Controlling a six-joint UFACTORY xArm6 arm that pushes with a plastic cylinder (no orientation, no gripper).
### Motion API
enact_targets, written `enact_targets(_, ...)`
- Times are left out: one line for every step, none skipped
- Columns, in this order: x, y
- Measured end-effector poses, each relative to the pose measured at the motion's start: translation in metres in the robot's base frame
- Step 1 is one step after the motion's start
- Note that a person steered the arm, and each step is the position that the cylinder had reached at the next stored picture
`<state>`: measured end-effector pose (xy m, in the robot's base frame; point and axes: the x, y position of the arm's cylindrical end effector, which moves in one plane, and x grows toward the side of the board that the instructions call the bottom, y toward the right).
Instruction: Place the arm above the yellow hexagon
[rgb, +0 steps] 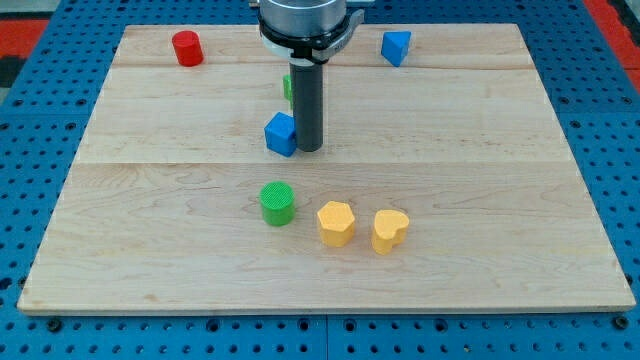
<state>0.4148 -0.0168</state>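
Observation:
The yellow hexagon lies on the wooden board a little below the middle. A yellow heart-shaped block sits just to its right. My tip rests on the board toward the view's top from the hexagon, well apart from it. It stands right beside a blue cube, at the cube's right side. A green block is mostly hidden behind the rod.
A green cylinder stands just left of the yellow hexagon. A red cylinder is at the top left and a blue block at the top right. A blue pegboard surrounds the board.

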Motion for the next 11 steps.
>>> enact_targets(0.028,0.007)
enact_targets(0.033,-0.040)
enact_targets(0.075,-0.058)
enact_targets(0.111,-0.058)
enact_targets(0.115,-0.059)
enact_targets(0.149,-0.057)
enact_targets(0.174,-0.042)
enact_targets(0.172,-0.015)
enact_targets(0.142,-0.007)
enact_targets(0.105,-0.007)
enact_targets(0.086,-0.006)
